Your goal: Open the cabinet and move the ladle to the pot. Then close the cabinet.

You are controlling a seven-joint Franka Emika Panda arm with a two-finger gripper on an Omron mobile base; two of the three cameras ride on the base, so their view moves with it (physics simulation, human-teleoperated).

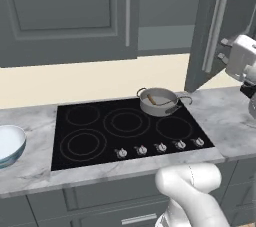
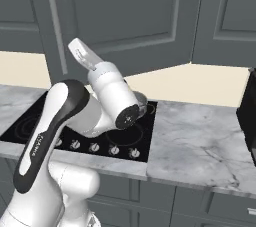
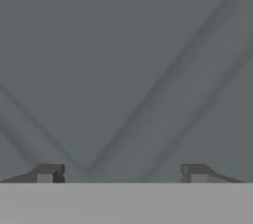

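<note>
The ladle (image 1: 151, 100) lies inside the pot (image 1: 159, 102) in the left base view, its brown wooden end resting toward the rim at ten o'clock and its thin shaft slanting across the bowl, so the carrying part of the job looks done. The pot sits at the back right burner of the black cooktop (image 1: 100, 131), at about one o'clock from the cooktop's middle. The cabinet's right door (image 1: 212, 26) stands swung out over the marble worktop (image 1: 225, 116), its long silver handle (image 1: 216, 28) facing the camera; the left door (image 1: 65, 11) is shut. What remains, I judge, is closing that open door. The robot's hand sits at three o'clock of the picture, just beside the door's outer edge. A pale blue-white bowl (image 1: 9, 143) sits at nine o'clock, well apart from everything.

In the right base view the arm (image 2: 55, 121) bends up in front of the cooktop (image 2: 100, 141) and partly hides the pot. The hand points toward eleven o'clock, at the open door's panel (image 2: 115, 11), near its handle (image 2: 57, 31). Nothing stands between hand and door.

In the hand view the pincer (image 3: 120, 173) is spread wide and empty, one fingertip (image 3: 48, 172) at seven o'clock and the other at five, facing the grey panelled door (image 3: 128, 70) close up, well placed for a push.
</note>
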